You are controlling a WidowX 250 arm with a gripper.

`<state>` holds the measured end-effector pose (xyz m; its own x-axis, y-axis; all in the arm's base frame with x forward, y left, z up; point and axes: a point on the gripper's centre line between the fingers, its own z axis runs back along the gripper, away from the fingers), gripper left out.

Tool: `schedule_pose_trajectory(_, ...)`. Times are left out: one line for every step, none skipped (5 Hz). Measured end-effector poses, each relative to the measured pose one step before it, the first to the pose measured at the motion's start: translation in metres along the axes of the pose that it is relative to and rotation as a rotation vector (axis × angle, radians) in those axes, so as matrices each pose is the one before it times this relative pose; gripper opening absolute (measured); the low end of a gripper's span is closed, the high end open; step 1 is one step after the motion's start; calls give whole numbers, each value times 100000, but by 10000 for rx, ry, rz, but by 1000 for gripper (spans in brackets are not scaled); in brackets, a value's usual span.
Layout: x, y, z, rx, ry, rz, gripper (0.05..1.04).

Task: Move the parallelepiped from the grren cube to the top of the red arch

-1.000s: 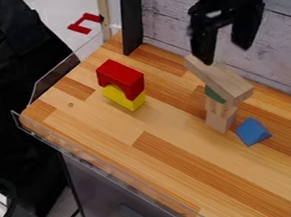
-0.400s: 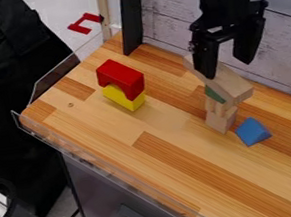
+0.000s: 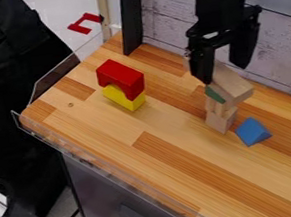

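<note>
Looking down on the wooden counter, and hanging over it with the black gripper, fingers parted, grasping nothing! Seeing the long wooden block topping a stack near the wall, right by the fingers. Spotting the red arch on a yellow block, the blue wedge beside the stack, the green block under the long one.

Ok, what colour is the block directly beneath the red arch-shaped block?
The lower block is yellow; it shows best in the camera view.
</note>
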<state>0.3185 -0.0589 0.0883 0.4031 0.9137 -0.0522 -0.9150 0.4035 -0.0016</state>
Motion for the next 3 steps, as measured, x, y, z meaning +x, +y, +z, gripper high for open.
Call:
schedule_pose_trajectory(45,31,-57,-39,121,117,962)
schedule_pose_trajectory(101,117,-159,-14,83,118,689)
schedule_pose_trajectory(136,-97,11,-85,5,58,511)
